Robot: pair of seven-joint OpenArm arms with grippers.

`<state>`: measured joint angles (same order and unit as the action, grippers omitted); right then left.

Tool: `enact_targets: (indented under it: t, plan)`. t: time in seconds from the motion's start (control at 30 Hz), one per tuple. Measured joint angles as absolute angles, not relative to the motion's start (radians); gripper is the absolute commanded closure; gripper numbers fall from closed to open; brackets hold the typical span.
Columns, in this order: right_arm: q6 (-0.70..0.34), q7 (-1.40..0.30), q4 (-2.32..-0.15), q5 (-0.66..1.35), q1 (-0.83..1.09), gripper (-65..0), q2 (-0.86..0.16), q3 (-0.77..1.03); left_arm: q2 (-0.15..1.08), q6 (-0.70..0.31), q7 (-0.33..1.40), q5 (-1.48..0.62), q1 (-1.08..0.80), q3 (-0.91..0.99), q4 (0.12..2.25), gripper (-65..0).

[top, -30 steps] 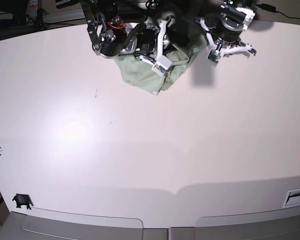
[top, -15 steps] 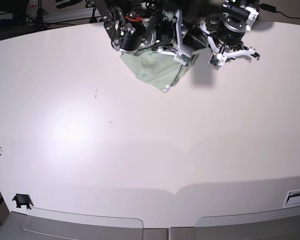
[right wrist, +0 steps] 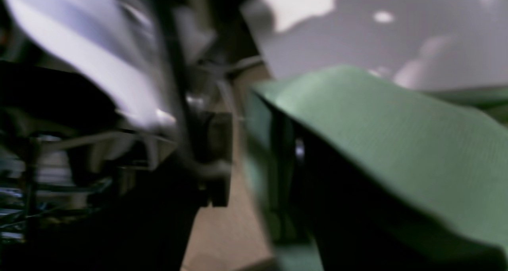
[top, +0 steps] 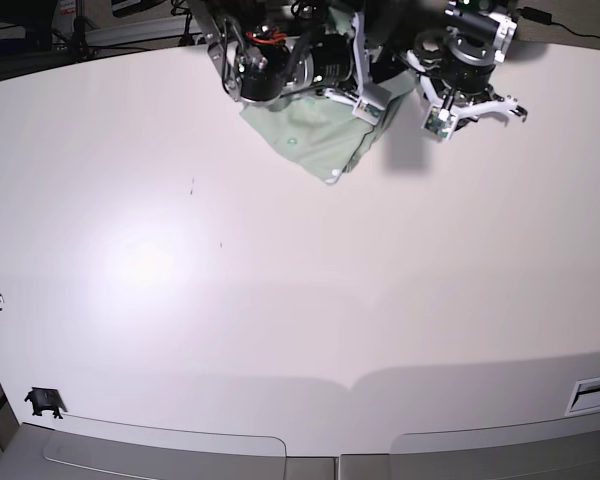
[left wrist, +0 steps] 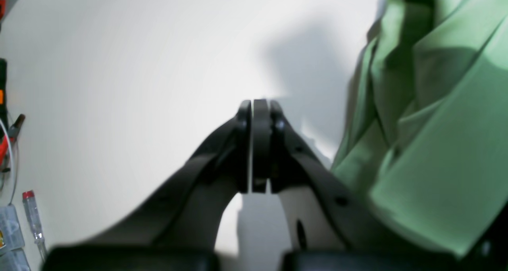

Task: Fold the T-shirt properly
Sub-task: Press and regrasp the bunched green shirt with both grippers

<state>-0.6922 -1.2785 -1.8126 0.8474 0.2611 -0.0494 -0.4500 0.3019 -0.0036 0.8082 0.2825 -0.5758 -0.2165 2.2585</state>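
Green cloth of the T-shirt [right wrist: 389, 144] is filling the right side up close, draping over something dark, while blurred machinery is smearing across the left.

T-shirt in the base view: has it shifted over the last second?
Yes. The T-shirt has moved toward the table's far edge and slightly toward the view's right, its lowest corner now farther from the two small dark specks on the tabletop.

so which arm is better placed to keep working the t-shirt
Probably right. The right gripper is over the bunched T-shirt, cloth draped across its wrist view. The left gripper is shut on nothing, beside the cloth over bare table.
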Motion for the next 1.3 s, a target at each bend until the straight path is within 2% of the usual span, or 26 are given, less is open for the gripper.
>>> enact_targets:
  t: [0.23,0.53,0.63,0.73,0.97,1.3]
  plan:
    - [-0.692,-1.331,-1.813,1.023,0.261,-18.3,-0.049,-0.45,0.302,-0.004,0.809,0.283,-0.576,-0.216,2.299,0.0]
    - [-0.692,-1.419,-1.818,1.021,0.191,-18.0,-0.049,-0.447,0.302,-0.004,0.809,0.283,-0.587,-0.216,2.337,0.0]
    - [-0.693,-1.423,-1.822,1.029,0.152,-11.7,-0.048,-0.404,0.302,0.006,0.791,0.234,-0.592,-0.216,2.337,0.0]
    - [-0.719,-1.449,-1.826,1.085,0.137,0.0,-0.043,-0.334,0.298,-0.004,0.759,0.171,-0.59,-0.212,2.337,0.0]
    - [-0.762,-1.494,-1.84,1.184,0.158,0.0,-0.027,-0.126,0.285,-0.089,0.682,-0.062,-0.554,-0.2,2.329,0.0]
    - [-0.771,-1.489,-1.846,1.173,0.169,0.0,-0.05,-0.059,0.277,-0.078,0.653,-0.055,-0.548,-0.202,2.327,0.0]
